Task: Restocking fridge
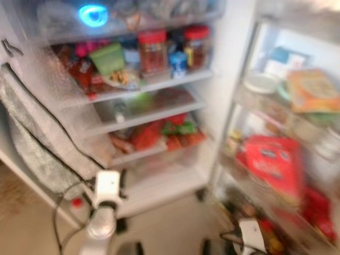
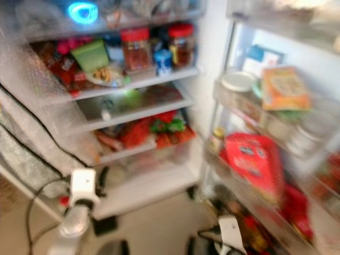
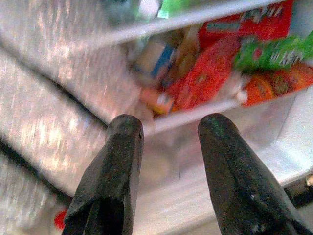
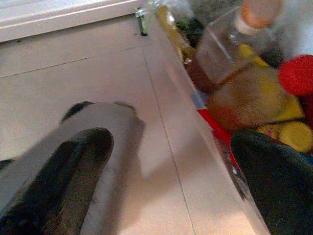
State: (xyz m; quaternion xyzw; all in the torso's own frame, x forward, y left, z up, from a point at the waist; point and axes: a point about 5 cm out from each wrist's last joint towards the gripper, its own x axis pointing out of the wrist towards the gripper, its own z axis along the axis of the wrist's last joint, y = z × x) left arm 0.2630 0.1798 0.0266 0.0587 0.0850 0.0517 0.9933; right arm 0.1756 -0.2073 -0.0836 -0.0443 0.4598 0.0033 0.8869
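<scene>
Before me the open white fridge (image 1: 223,106) stands well stocked, so my left gripper (image 3: 168,142) hangs spread and empty toward its red-packet drawer (image 3: 205,73), my right gripper (image 4: 171,161) equally unclenched low by the door's bottles (image 4: 220,49)

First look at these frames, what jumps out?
The open fridge, packed: two red-lidded jars on an upper shelf under a glowing blue ring light, red and green packets lower down. A big red bag fills the door rack at right, an orange box above it. Both grippers hang low and empty, left gripper facing the lower shelves.
</scene>
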